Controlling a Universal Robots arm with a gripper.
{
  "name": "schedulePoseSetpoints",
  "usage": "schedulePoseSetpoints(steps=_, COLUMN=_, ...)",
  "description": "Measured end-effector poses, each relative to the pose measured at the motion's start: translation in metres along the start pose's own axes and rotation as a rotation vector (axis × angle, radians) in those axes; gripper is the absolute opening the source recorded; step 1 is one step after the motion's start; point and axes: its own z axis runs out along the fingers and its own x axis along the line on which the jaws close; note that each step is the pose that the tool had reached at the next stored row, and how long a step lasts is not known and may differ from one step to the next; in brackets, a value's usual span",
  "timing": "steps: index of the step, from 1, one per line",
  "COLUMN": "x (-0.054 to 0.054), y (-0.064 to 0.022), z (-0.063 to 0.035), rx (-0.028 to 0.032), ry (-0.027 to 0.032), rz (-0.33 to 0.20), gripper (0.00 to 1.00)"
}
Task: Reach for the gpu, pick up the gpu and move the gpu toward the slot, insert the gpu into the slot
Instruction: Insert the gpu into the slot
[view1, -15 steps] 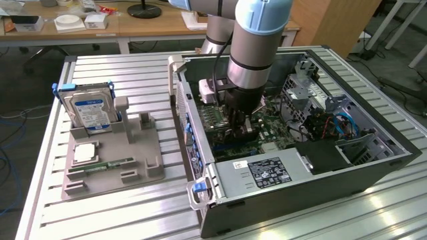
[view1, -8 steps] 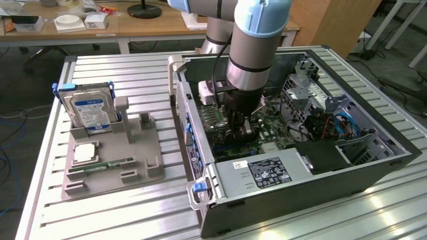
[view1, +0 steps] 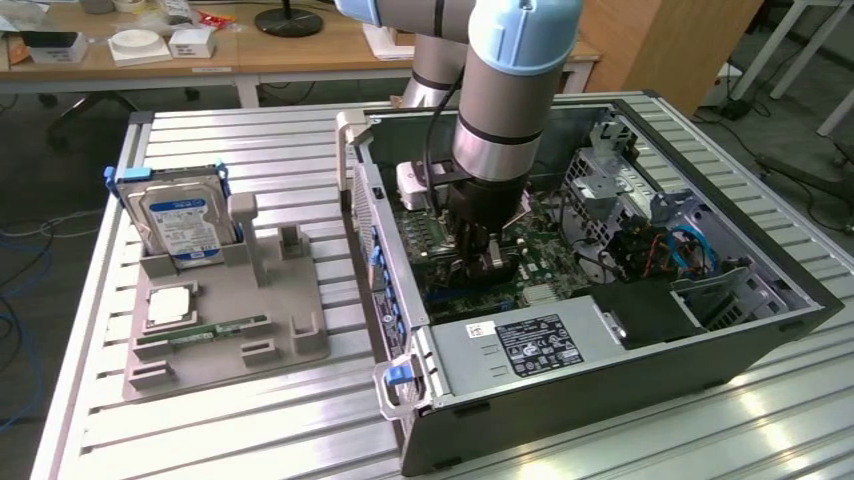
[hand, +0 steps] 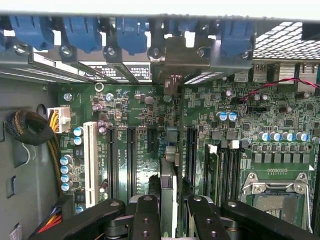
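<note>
On the ribbed metal desk lies the big open computer case, and the arm reaches straight down into it. Beneath the claw spreads the green motherboard. Black expansion connectors run in parallel on either side of the claw, and the silver processor socket sits off to one flank.

Now the claw itself: its black fingers are drawn in close and clenched on the gpu. The card stands edge-on right between them, pinched on both faces. It runs away from the claw toward the case's rear wall, its silver bracket up against the row of blue clips. It sits in line with the connectors, low over the board. The slot under it is hidden by the card's own edge, so I can't tell whether it is seated.
</note>
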Motion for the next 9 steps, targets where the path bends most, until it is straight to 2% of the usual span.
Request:
schedulePoseSetpoints(steps=2, x=-0.0003, y=0.0, z=-0.0027, rx=-0.0004, ry=-0.0021, rz=0.0, gripper=0.26)
schedulePoseSetpoints(steps=9, x=-0.0002, y=-0.0001, z=-0.005, rx=-0.0018, ry=-0.0007, rz=0.0, gripper=0.26)
